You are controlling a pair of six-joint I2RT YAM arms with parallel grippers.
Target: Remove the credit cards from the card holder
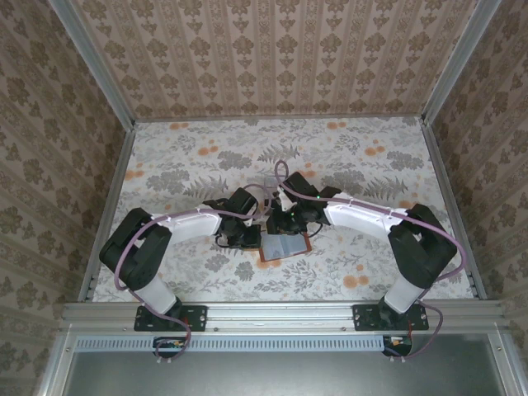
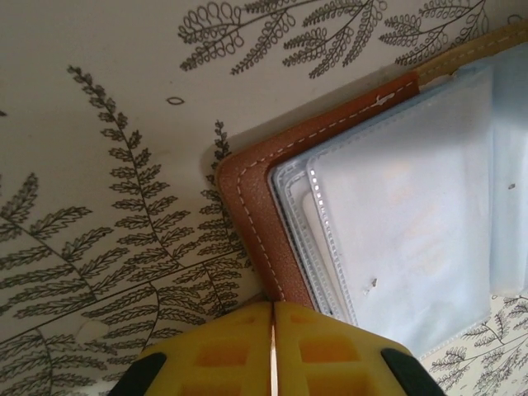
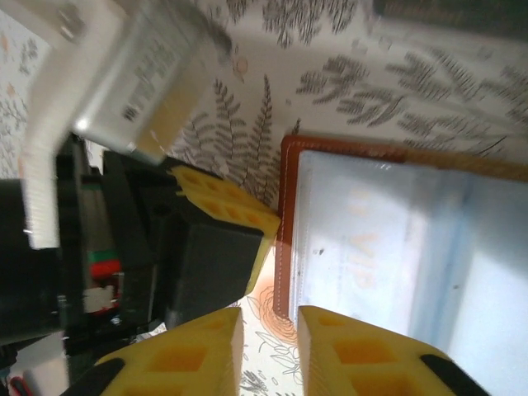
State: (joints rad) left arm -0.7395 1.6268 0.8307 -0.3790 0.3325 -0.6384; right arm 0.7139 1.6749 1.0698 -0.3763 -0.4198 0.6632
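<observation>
At the bottom of the left wrist frame, the left end effector (image 2: 272, 309) is closed tight at the left edge of the card holder (image 2: 252, 194), seemingly pinning it. The right end effector (image 3: 270, 318) stands slightly apart and empty, just short of the brown rim. The wallet lies open on the floral counter (image 2: 99, 99), pale frosted sleeves up. Extraction looks barely begun. Next, the right end effector must catch the credit cards, presumably inside those sleeves.
</observation>
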